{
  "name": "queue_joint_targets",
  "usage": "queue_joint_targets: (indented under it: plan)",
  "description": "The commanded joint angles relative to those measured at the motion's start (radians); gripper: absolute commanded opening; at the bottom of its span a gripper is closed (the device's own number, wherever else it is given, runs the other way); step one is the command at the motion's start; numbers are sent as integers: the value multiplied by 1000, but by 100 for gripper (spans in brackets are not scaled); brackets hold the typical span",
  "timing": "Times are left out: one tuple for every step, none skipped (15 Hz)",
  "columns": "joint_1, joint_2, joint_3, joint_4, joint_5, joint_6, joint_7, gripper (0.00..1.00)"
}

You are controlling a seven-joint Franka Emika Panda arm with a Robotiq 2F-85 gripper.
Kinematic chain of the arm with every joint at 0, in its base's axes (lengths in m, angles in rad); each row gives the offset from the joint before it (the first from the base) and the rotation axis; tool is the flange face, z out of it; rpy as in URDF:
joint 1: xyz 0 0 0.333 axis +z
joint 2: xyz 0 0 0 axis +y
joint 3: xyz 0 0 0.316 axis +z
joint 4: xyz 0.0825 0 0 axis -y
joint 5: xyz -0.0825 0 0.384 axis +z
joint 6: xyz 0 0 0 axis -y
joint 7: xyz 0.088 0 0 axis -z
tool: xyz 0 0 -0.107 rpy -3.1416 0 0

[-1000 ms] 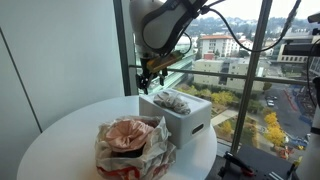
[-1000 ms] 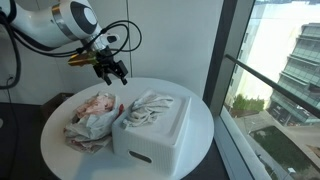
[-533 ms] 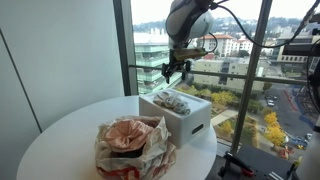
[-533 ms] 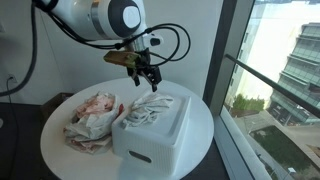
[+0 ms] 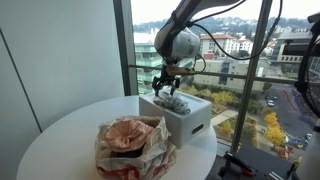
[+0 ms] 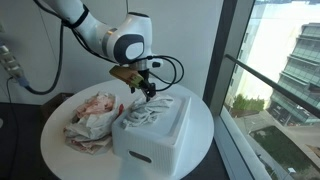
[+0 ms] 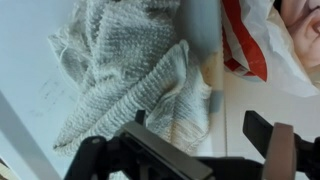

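Note:
A white box (image 5: 188,118) stands on the round white table (image 5: 60,135), with a grey knitted cloth (image 5: 176,101) lying on its top. My gripper (image 5: 167,86) hangs open just above the cloth's far end, fingers pointing down. In an exterior view the gripper (image 6: 144,89) sits over the cloth (image 6: 150,110) on the box (image 6: 155,135). In the wrist view the cloth (image 7: 125,70) fills the upper left, and my gripper (image 7: 205,135) shows dark fingers (image 7: 270,135) apart, with nothing between them.
A crumpled pink and white bag with red stripes (image 5: 132,145) lies beside the box, also in an exterior view (image 6: 92,120) and the wrist view's top right (image 7: 275,40). Tall windows (image 5: 240,60) stand right behind the table.
The arm has moved a little way across above the table and come down, so the gripper now hovers just over the cloth. The box, cloth and bag have not moved.

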Motion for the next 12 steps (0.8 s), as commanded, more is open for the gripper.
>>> queue_joint_targets:
  plan:
    - [-11, 93, 10, 50, -12, 20, 5, 100]
    - [-9, 108, 7, 54, -31, 21, 19, 100]
    - [-3, 119, -2, 57, -68, 21, 47, 100]
    - [-2, 125, -2, 59, -80, 17, 50, 100]
    - [2, 130, -4, 61, -103, 20, 65, 97]
    - [4, 131, -3, 61, -117, 12, 71, 73]
    - [7, 131, -1, 60, -131, 11, 79, 72]
    - [6, 130, 3, 59, -134, 8, 78, 67]
    - [7, 128, 5, 61, -136, 6, 84, 57]
    - [9, 127, 8, 63, -134, 3, 86, 50]
    - [11, 122, 8, 61, -138, 2, 91, 41]
    - [14, 116, 9, 59, -139, 1, 95, 34]
